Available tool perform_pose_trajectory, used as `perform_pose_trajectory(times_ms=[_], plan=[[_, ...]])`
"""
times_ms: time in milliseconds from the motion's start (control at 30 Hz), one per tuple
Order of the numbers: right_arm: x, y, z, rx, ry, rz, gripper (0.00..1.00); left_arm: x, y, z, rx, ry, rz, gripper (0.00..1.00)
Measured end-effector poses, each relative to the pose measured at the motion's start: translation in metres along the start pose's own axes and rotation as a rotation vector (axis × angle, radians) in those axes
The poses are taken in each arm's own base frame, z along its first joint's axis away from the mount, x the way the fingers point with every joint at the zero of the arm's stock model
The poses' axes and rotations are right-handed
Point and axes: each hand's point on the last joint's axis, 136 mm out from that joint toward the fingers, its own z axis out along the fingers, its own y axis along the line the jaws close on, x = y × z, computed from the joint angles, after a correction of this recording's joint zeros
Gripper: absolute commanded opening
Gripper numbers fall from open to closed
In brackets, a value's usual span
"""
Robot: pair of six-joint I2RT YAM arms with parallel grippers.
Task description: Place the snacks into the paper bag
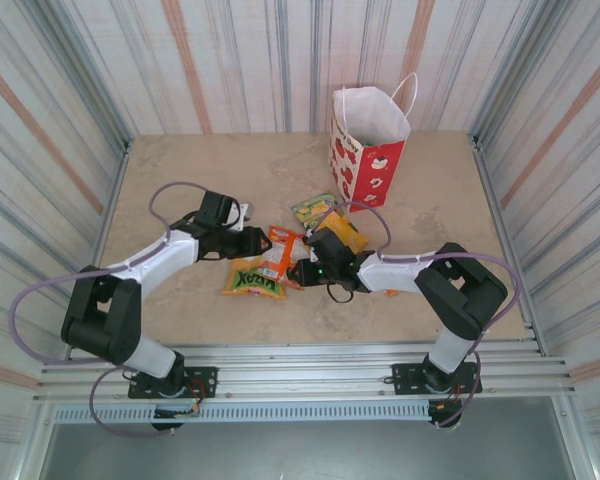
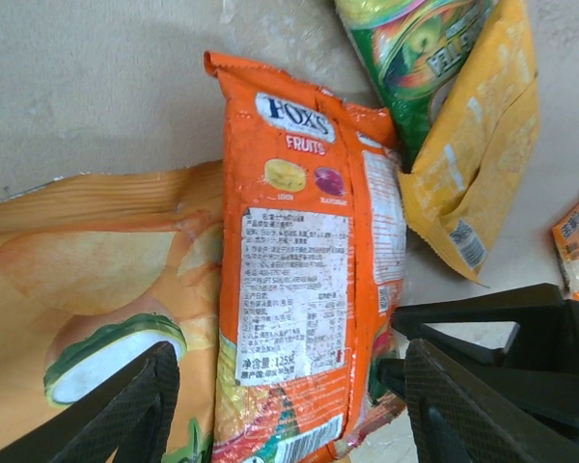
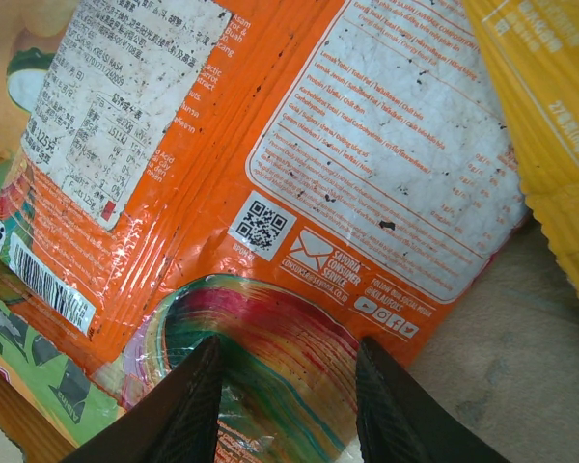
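Pretty sure I'm driving a lab test cell here: striped panel walls [image 1: 230, 60] boxing in a beige table [image 1: 250, 170], aluminium rail [image 1: 300, 370] up front.

Left end effector [image 2: 291, 362] straddles the orange Fox's Fruits packet [image 2: 304, 241]

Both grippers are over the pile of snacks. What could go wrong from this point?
1. The left gripper is open over the same orange packet the right gripper has closed on, so they may collide or pull against each other.
2. That packet overlaps the large chips packet, which could be dragged along.
3. The paper bag stands at the table's back; a packet might slip on the way.
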Motion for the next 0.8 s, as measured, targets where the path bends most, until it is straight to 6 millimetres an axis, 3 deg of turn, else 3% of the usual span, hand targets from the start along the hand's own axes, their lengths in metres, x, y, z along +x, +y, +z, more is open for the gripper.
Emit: perform_pose_trajectory(times_ms=[200, 500, 800], plan=[[0.0, -0.001, 0.001, 0.002, 0.002, 0.001, 0.39, 0.009, 0.006, 0.014, 0.004, 0.054, -0.021, 0.62], [0.001, -0.001, 0.001, 0.001, 0.002, 0.001, 0.39, 0.0, -0.001, 0.017, 0.034, 0.043, -0.012, 0.59], [0.0, 0.0, 0.001, 0.0, 0.0, 0.0, 0.38, 0.002, 0.002, 0.032, 0.048, 0.082, -0.025, 0.57]])
